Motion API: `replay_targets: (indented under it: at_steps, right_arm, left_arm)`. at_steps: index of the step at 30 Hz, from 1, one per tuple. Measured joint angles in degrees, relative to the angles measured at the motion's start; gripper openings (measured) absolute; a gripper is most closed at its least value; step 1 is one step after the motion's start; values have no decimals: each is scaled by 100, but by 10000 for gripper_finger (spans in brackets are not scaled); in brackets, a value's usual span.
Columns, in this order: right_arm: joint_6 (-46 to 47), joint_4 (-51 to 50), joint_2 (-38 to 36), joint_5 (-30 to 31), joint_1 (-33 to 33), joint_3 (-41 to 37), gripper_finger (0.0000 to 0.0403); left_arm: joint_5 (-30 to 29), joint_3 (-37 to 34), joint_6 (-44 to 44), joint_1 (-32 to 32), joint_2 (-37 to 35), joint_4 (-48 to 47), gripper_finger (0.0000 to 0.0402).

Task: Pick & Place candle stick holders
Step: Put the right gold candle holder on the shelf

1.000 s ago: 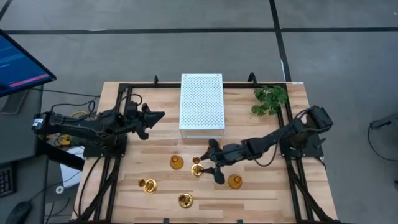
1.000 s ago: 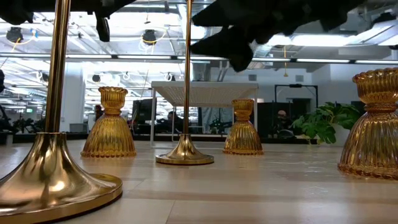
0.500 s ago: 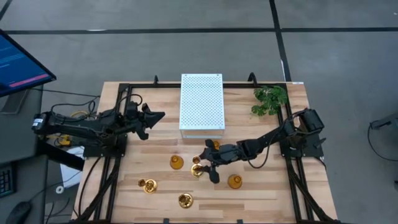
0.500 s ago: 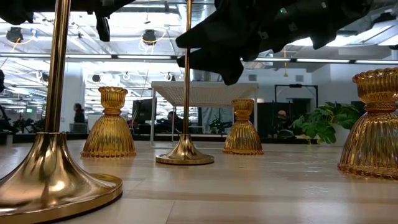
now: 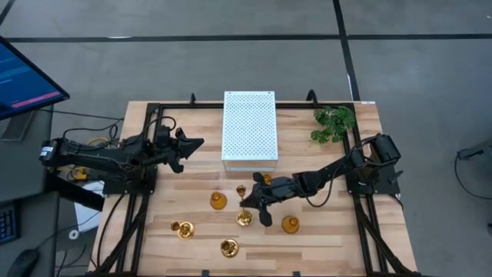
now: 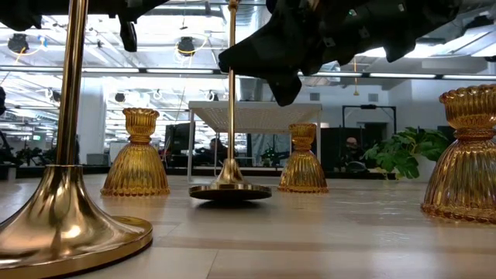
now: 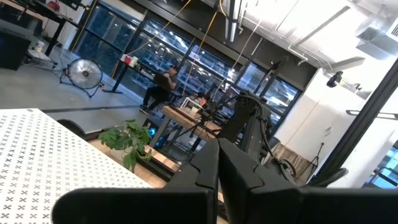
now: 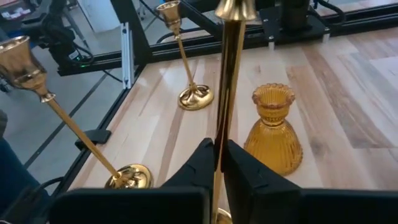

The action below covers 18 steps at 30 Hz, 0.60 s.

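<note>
**High view:** Your right gripper (image 5: 250, 202) is clamped on the thin stem of a tall gold candle stick holder (image 5: 244, 216) at mid-table, in front of the white perforated box (image 5: 249, 123). The left gripper (image 5: 192, 144) hangs shut and empty, well apart, on the left side of the table (image 5: 154, 246). Count six holders: three tall-stemmed gold and three squat amber ribbed ones. One amber holder (image 5: 267, 178) is just beside the arm.

**Low view:** The held holder's round base (image 6: 230, 191) appears just clear of the wood. Two amber holders (image 6: 138, 155) (image 6: 302, 159) stand behind it. Raise it straight up and keep the stem plumb, because the heavy base is likely to swing.

**Left wrist view:** The left arm's fingers (image 7: 239, 171) are pressed together around nothing.

**Right wrist view:** The right arm's fingers (image 8: 202, 163) pinch the stem in its upper half, and it rises between them. The grip sits far from the base, so move slowly or the holder may pivot. Steer it clear of the amber holder (image 8: 273, 130) close by. The two other tall holders (image 8: 186, 62) (image 8: 68, 121) stand farther off.
</note>
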Motion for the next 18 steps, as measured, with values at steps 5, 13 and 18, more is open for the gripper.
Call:
replay_targets:
  at_steps: [5, 13, 18]
  right_arm:
    - [-8, -59, -115, 67, 9, -7, 15]
    - [27, -397, -1023, 181, -170, -2, 9]
    - [62, -1345, -1903, 385, -482, 210, 7]
  left_arm:
    - [2, 0, 2, 0, -1, 0, 8]
    - [4, 0, 2, 0, -1, 0, 8]
    - [4, 0, 0, 0, 0, 0, 8]
